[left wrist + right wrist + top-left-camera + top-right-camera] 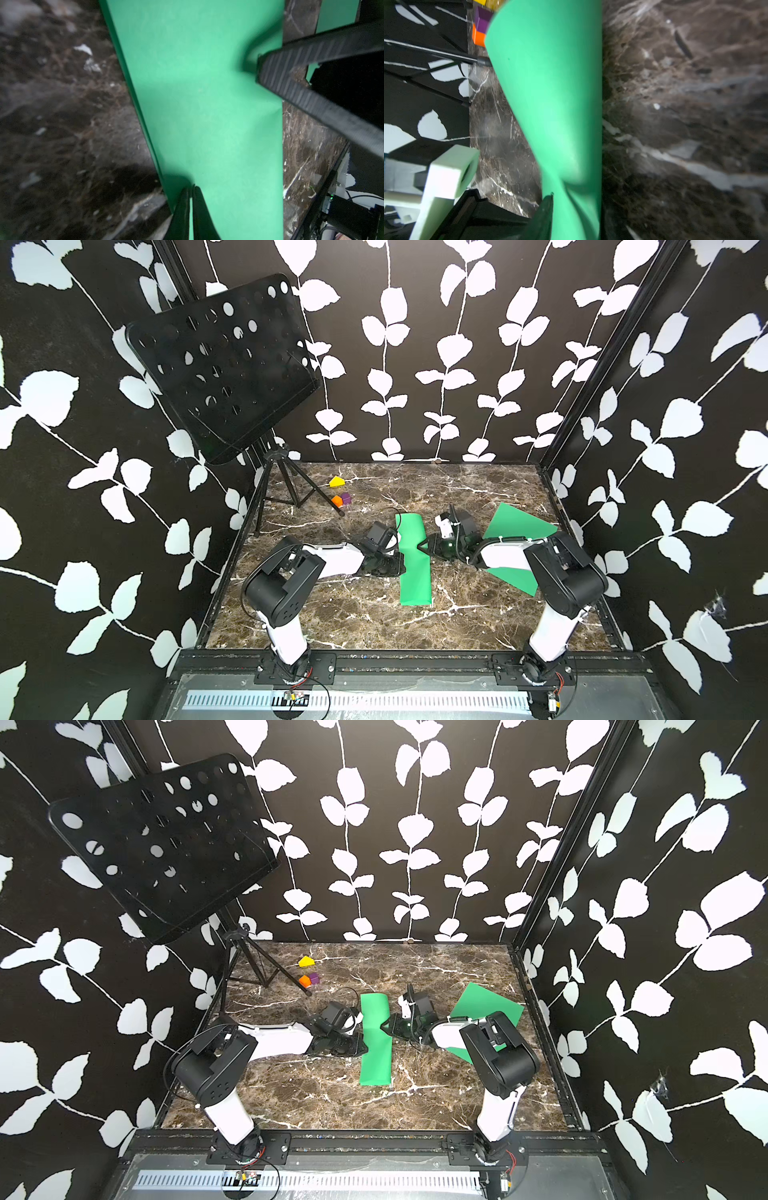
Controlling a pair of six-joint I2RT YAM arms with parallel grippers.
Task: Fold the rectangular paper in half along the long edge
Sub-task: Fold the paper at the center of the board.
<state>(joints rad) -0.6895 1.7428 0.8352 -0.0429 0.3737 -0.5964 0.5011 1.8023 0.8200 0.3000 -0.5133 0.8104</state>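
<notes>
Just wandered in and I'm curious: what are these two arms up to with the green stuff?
Two robot arms are folding a green paper lengthwise on the table. It already lies doubled into a narrow strip, though its far end bulges up. The left fingers, shut, rest on one long side, and the right fingers touch the opposite edge. A second green sheet lies under the right arm.

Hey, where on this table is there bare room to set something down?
Widest bare patch: the table between the front rail and the near end of the folded green strip. Another lies at the far edge, between the coloured blocks and the flat green sheet. Crowded: around the strip, and by the music stand.
</notes>
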